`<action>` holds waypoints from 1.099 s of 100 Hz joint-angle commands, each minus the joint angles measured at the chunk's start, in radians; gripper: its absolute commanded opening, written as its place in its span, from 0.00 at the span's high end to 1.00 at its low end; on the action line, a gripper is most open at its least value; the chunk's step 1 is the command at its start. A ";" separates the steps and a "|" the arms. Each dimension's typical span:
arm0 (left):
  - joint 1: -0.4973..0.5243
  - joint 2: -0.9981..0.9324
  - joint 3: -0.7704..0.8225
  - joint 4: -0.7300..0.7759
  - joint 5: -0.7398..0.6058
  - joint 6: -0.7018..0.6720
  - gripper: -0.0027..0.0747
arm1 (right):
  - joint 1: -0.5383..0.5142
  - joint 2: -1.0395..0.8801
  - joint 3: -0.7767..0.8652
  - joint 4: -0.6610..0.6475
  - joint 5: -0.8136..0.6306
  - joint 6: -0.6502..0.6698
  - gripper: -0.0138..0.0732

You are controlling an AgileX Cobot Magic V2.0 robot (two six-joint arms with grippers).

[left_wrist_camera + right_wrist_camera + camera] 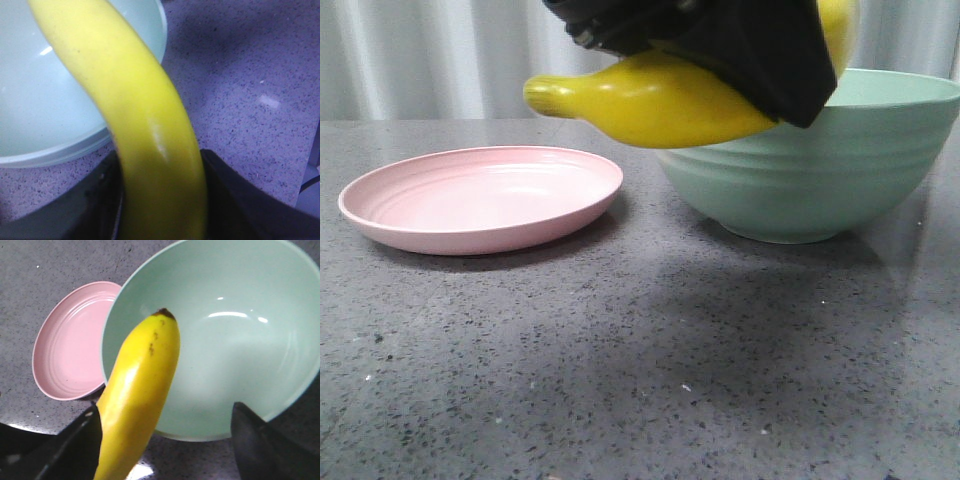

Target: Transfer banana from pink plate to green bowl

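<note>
Nearest you the grey table [650,380] is speckled. On it stand the plate [480,198] to the left and the bowl [820,165] to the right, just beside each other but not touching.

Your banana [650,100] is in the air, clear of the plate. It hangs level over the bowl's left rim with its greenish stem end pointing out above the gap toward the plate. The left wrist view shows your left gripper [160,200] clamped on the banana, a dark finger [95,200] pressed to each side of it, and the fruit curving on over the bowl's hollow. Your right gripper [165,410] is poised above the bowl with its fingers spread wide. The banana passes just beside one of them, its dark tip over the bowl's inside. A pale curtain [420,60] hangs behind the table.
</note>
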 commanded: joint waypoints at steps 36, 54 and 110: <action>-0.008 -0.032 -0.037 -0.013 -0.086 -0.001 0.62 | 0.002 0.162 -0.056 0.167 -0.141 -0.005 0.31; -0.008 -0.032 -0.037 -0.013 -0.086 -0.001 0.62 | 0.002 0.171 -0.056 0.175 -0.152 -0.005 0.31; -0.008 -0.032 -0.037 -0.013 -0.086 -0.001 0.42 | 0.002 0.171 -0.056 0.193 -0.158 -0.005 0.83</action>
